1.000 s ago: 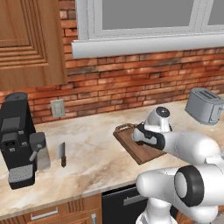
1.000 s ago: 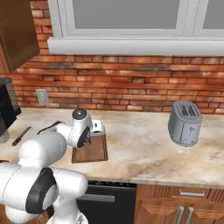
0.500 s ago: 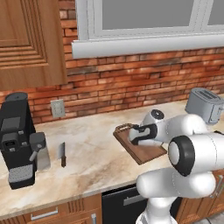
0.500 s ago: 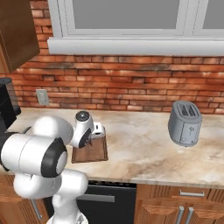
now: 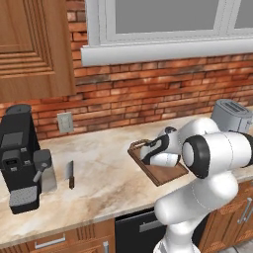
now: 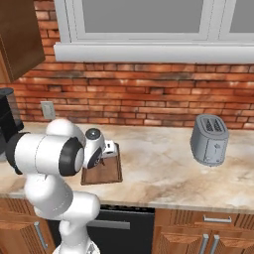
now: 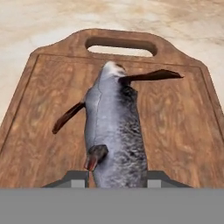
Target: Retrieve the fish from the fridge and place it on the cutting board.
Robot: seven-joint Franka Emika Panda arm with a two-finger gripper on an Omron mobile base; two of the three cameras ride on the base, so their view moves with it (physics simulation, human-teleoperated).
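On the cutting board (image 7: 175, 127), the gripper (image 7: 116, 178) clasps the fish (image 7: 116, 135) lengthwise, pointing toward the handle

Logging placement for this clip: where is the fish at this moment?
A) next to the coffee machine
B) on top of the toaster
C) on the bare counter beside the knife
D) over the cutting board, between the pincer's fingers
D: in the hand view the fish lies over the cutting board, its near end between the fingers of the pincer; whether it already rests on the wood cannot be told.
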